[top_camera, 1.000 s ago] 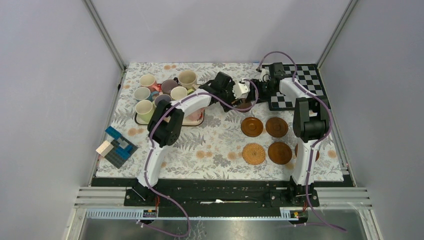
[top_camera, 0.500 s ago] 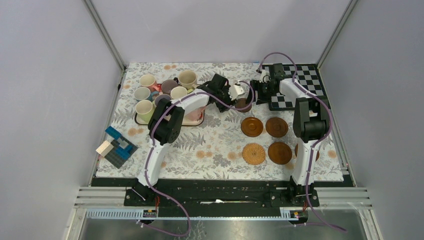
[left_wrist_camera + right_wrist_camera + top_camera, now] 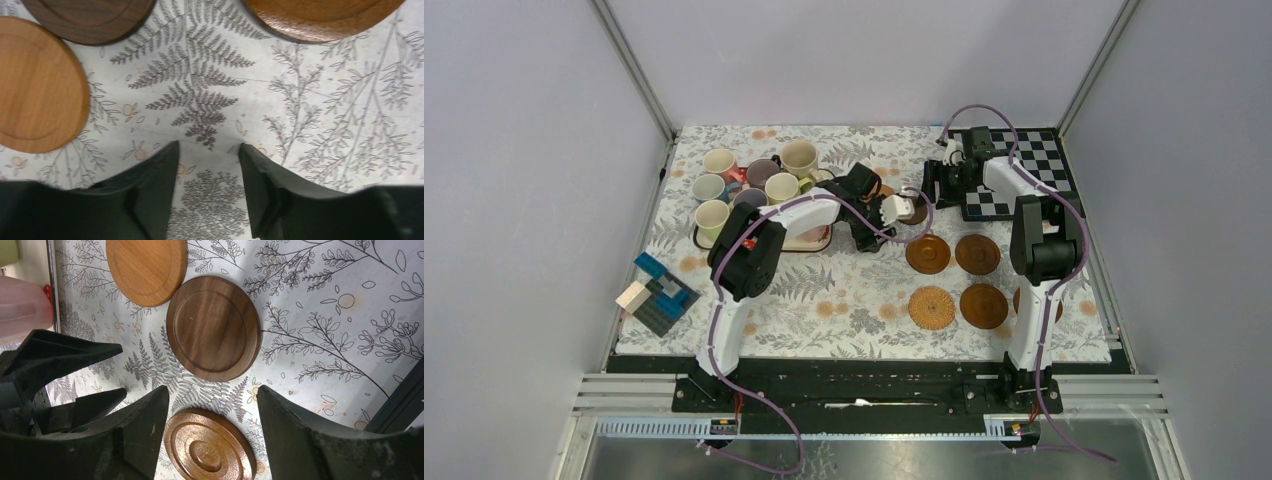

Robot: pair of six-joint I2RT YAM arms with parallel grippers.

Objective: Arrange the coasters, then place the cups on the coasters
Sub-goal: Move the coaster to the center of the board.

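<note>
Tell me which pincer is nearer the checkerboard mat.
Right. The right pincer hangs just beside the checkerboard mat, at its left edge; the left pincer is farther left, out over the floral cloth.

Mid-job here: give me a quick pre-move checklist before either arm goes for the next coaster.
1. Left pincer empty, jaws apart: ok.
2. Right pincer empty, jaws apart: ok.
3. Dark coaster lying flat, unobstructed: ok.
4. Coasters all lined up: not ok; light coaster lies beyond the dark coaster, outside the laid-out rows.
5. Cups on coasters: not ok, none yet.
6. Clearance between the two pincers: ok, they are apart.
</note>
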